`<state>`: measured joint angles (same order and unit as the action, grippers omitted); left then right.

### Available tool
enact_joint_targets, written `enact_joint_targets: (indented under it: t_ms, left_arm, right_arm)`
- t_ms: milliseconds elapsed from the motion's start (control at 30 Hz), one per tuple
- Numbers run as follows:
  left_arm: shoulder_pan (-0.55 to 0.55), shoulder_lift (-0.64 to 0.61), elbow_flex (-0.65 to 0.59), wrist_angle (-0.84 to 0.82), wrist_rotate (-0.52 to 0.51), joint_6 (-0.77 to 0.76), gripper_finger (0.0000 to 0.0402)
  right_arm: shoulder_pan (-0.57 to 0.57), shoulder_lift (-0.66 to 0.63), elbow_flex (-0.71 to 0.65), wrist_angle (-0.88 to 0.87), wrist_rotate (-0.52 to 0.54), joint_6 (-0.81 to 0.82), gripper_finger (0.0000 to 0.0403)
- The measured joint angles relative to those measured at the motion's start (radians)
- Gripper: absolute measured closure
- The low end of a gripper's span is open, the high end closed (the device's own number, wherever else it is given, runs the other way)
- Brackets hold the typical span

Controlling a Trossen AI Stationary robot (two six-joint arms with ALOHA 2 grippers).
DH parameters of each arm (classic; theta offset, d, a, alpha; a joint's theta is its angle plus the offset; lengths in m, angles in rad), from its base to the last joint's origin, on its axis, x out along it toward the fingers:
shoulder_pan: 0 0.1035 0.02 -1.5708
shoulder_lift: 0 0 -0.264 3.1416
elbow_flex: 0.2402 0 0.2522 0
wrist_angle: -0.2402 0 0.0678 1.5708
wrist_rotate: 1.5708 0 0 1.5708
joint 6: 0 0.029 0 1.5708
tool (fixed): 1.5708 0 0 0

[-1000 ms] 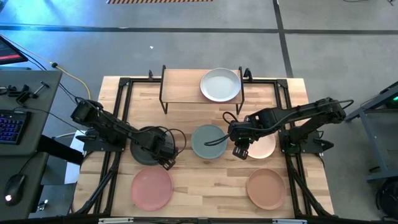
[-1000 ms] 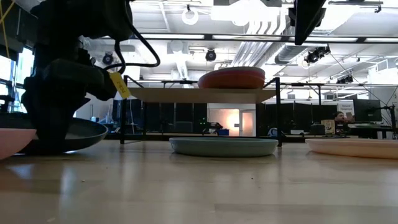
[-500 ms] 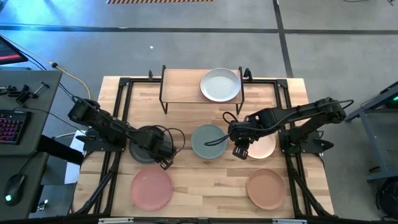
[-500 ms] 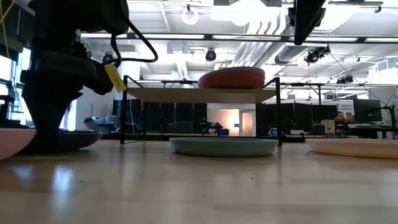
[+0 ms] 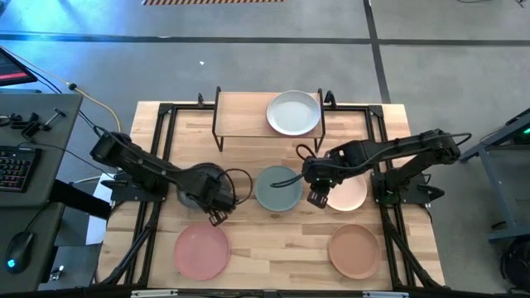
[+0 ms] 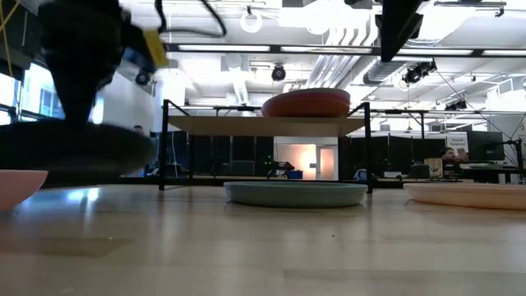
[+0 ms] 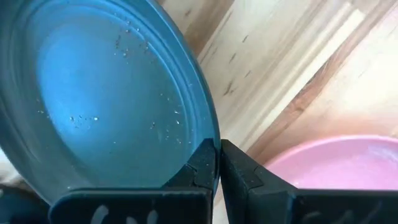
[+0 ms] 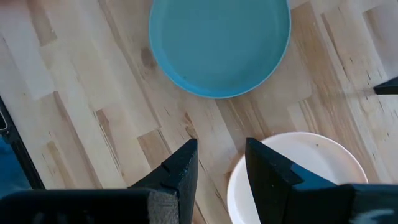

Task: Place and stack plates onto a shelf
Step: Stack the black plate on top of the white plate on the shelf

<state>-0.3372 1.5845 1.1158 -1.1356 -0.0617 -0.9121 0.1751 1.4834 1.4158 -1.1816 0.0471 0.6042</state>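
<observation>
My left gripper (image 5: 218, 209) is shut on the charcoal plate (image 5: 199, 184), which hangs above the table's left half; the low view shows this plate (image 6: 74, 152) in the air. The sage green plate (image 5: 278, 188) lies flat at the table's middle. The cream-peach plate (image 5: 349, 195) lies to its right. My right gripper (image 8: 217, 163) stands open above the table between these two, touching nothing. The shelf (image 5: 248, 114) stands at the far edge with a white-grey plate (image 5: 293, 112) on its right half; in the low view that plate's side (image 6: 306, 104) looks terracotta. My left gripper pinches the charcoal plate's rim (image 7: 213, 138) between its two fingers (image 7: 200, 167), one on the inner side and one on the outer. The hold is at the plate's near-right edge, and the fingers slant down from above. The plate is lifted clear of the table, roughly level.
A light pink plate (image 5: 201, 251) lies near the front left, just below the lifted plate. A tan plate (image 5: 352, 251) lies at the front right. The shelf's left half (image 5: 240, 114) is bare wood. Black frame rails (image 5: 161, 149) run along both table sides.
My left gripper has shut on the charcoal plate's rim and gone up. The plate lay on the table a second ago and now hangs clear of it.
</observation>
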Motion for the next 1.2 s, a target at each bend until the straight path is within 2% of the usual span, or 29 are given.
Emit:
enact_joint_targets:
  t_ms: [267, 467, 667, 1000, 1200]
  left_arm:
    - [0.001, 0.0, 0.122, -0.171, -0.052, 0.01, 0.0401]
    - [0.0, 0.0, 0.191, -0.312, -0.054, -0.003, 0.0401]
    - [0.0, -0.001, 0.311, -0.436, -0.085, -0.026, 0.0401]
    - [0.021, -0.002, 0.494, -0.436, -0.163, 0.04, 0.0401]
    - [0.072, -0.002, 0.581, -0.435, -0.237, 0.176, 0.0401]
  right_arm:
    - [-0.044, 0.0, 0.0, -0.001, -0.002, -0.03, 0.029]
    - [-0.071, 0.0, 0.0, -0.003, -0.031, -0.065, 0.029]
    - [-0.105, 0.0, 0.006, -0.006, -0.033, -0.074, 0.029]
    - [-0.202, 0.0, 0.116, -0.019, -0.003, -0.09, 0.029]
    - [-0.263, 0.0, 0.206, -0.035, 0.013, -0.115, 0.029]
